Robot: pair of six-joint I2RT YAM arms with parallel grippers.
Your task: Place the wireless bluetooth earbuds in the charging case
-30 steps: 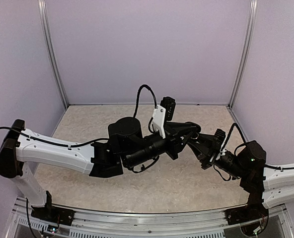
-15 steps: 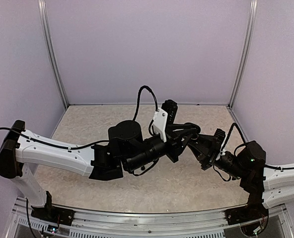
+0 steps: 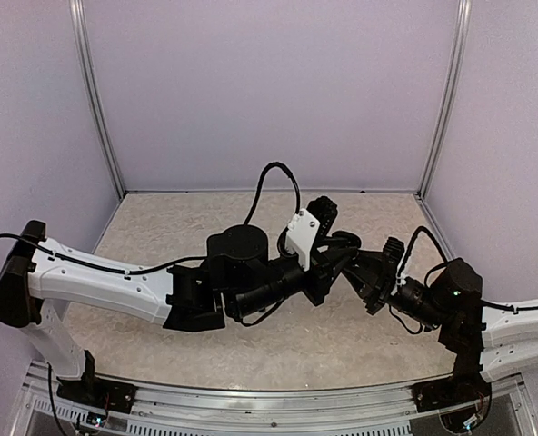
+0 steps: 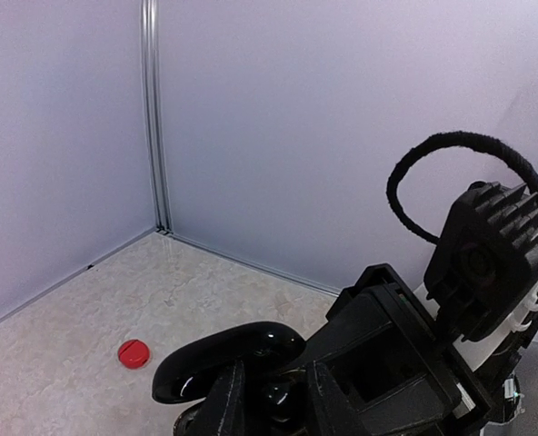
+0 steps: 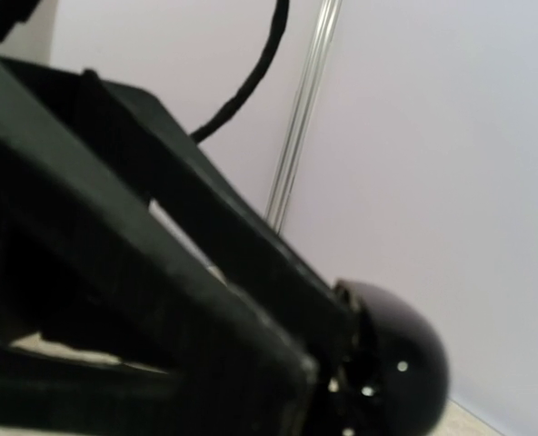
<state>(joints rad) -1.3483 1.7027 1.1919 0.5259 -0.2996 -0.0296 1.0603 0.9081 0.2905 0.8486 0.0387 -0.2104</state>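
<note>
Currently, right claw (image 3: 355,265) closed at the charging case (image 4: 242,359); left claw (image 4: 278,411) straddles the case, clamping indeterminate; red disc (image 4: 134,353) well apart from case.

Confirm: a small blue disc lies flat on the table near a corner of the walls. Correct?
Not quite. The disc is red, not blue, as the left wrist view shows. The rest holds: it lies flat on the table near a corner of the walls.

I'm running this from afar in a lab test booth: plain lilac walls (image 3: 269,91), aluminium corner posts (image 3: 96,100), and a speckled beige surface (image 3: 323,341).
</note>
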